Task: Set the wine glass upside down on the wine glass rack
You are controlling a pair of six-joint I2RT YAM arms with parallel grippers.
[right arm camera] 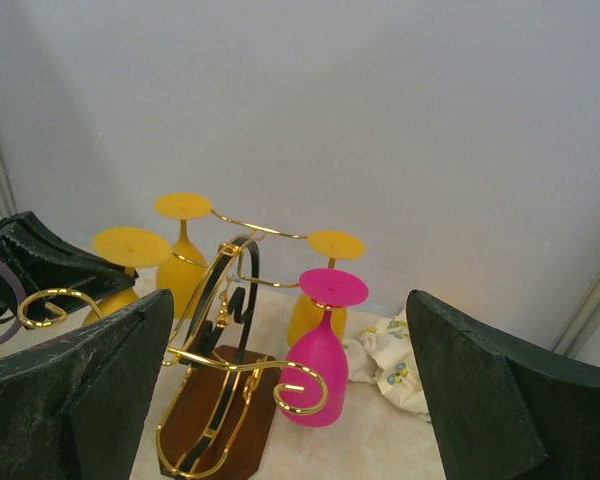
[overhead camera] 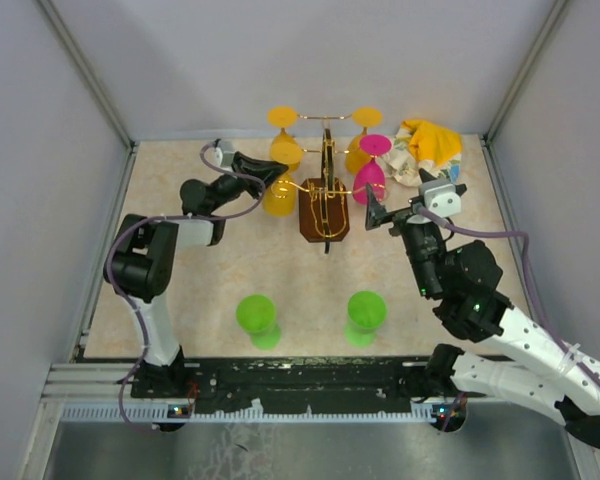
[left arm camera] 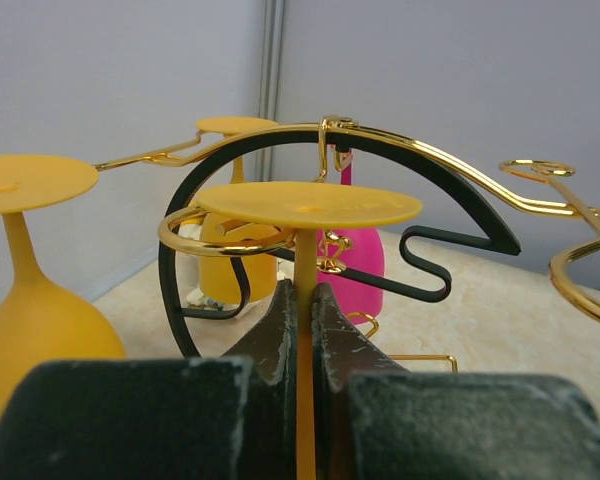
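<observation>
While the left gripper (overhead camera: 276, 178) is clenching a yellow glass (overhead camera: 278, 197), bowl down, at the left side of the rack (overhead camera: 323, 222) in the overhead view, the right gripper (overhead camera: 379, 213) is hovering beside a pink glass (overhead camera: 369, 182). At the left wrist, fingers (left arm camera: 275, 335) are squeezing the stem (left arm camera: 305, 420), its foot (left arm camera: 310, 203) spreading above a gold hook (left arm camera: 180, 238). At the right wrist, jaws are gaping empty, facing the rack.
</observation>
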